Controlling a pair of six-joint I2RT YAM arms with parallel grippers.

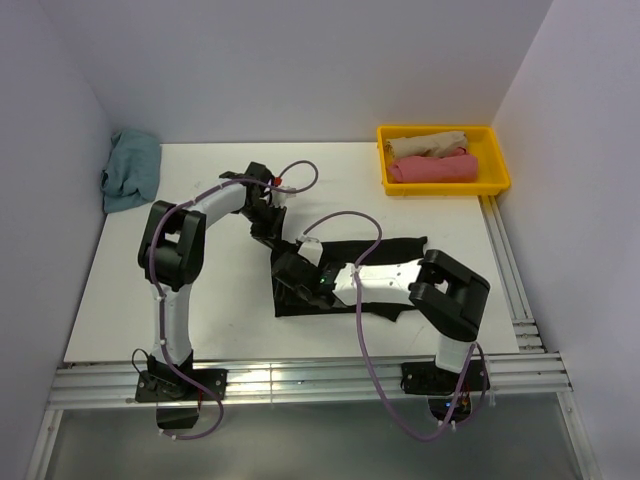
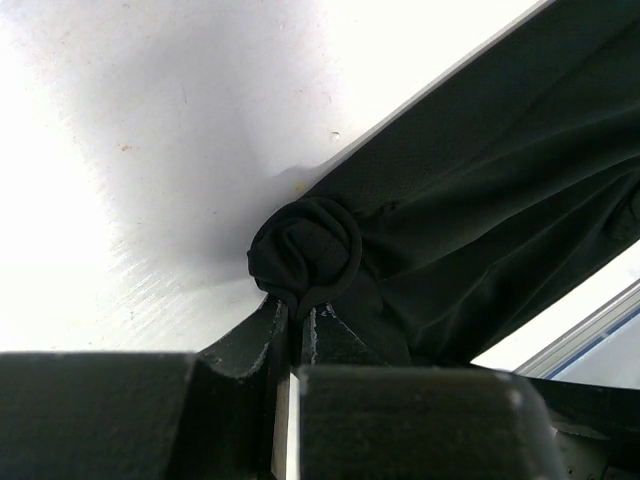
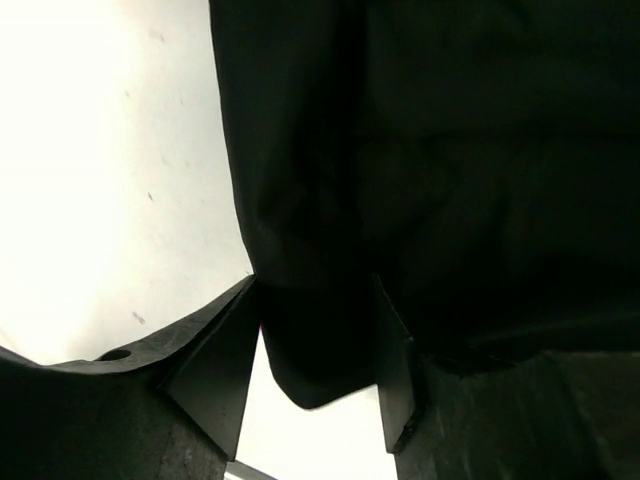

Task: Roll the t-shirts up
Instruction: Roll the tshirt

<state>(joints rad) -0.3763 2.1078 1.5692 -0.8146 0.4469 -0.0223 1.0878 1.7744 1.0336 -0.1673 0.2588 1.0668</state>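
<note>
At the far-left desk (image 1: 115, 300) corner: blue shirt (image 1: 131, 170), crumpled. Mid-desk: left tool (image 2: 297, 318) together, pinching the rolled end of the black shirt (image 1: 390, 250); the rest lies flat. Right tool (image 3: 315, 300) apart, straddling the shirt's edge. Far right: yellow tray (image 1: 445, 188) holding beige roll (image 1: 428, 144) and pink roll (image 1: 432, 168).

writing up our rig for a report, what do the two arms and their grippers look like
Both the left arm and right arm have white links between chunky black joint housings, on black bases. A thin purple cable loops loosely along each. The left gripper and right gripper have matte black, wedge-shaped fingers.
</note>
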